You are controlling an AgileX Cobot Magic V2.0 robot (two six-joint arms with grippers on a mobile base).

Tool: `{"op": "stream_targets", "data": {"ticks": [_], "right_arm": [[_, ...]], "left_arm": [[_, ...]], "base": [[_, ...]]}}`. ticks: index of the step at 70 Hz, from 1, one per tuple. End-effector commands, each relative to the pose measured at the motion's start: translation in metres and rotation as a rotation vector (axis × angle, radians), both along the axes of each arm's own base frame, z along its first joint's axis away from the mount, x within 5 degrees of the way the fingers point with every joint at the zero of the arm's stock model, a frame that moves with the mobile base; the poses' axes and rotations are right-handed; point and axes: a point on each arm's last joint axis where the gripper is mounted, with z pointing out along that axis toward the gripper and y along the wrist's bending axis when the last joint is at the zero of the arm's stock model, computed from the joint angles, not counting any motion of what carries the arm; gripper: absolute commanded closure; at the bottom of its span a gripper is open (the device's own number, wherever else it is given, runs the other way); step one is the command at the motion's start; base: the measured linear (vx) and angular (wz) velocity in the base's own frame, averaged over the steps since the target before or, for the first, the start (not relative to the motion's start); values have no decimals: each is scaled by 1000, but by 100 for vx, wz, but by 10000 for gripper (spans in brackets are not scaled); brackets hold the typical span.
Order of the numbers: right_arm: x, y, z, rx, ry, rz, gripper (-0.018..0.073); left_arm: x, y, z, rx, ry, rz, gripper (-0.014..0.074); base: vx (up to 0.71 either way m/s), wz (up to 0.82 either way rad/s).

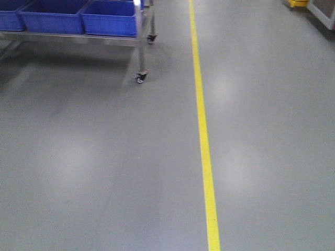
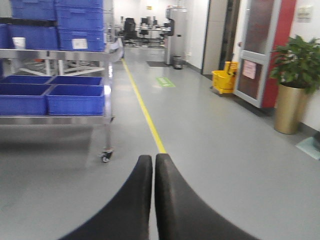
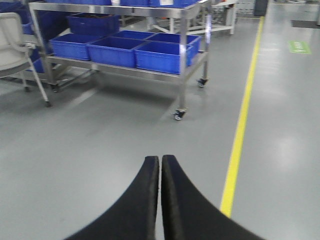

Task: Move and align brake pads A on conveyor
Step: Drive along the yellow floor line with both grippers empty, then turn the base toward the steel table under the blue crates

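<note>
Neither the brake pads A nor the conveyor showed in any of the 3 views. The left gripper [image 2: 153,161] had its 2 black fingers pressed together on nothing, and so did the right gripper [image 3: 160,162]. A wheeled steel rack [image 1: 141,49] of blue bins [image 1: 107,18] stood left of the yellow floor line [image 1: 204,141]. The step looked like driving to the belt: best to track beside that line, clear of the rack's caster [image 1: 140,77], with both arms tucked until the pads appeared.

Blue bins [image 1: 52,18], wheeled rack [image 3: 183,60], yellow line [image 1: 204,141]
</note>
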Motion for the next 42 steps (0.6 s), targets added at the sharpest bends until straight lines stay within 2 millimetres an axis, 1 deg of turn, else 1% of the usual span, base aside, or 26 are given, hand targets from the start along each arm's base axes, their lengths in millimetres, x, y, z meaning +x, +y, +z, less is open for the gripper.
{"op": "stream_targets", "data": {"ticks": [1,8,17,42], "right_arm": [[1,0,14,10,-87,3,566],[1,0,14,10,-87,3,566],[1,0,14,10,-87,3,566],[1,0,14,10,-87,3,566]], "left_arm": [[0,0,13,-20,-75,-3,603],[0,0,13,-20,-75,-3,603],[0,0,13,-20,-75,-3,603],[0,0,13,-20,-75,-3,603]], "base": [[9,39],[8,50],[8,69],[5,94]]}}
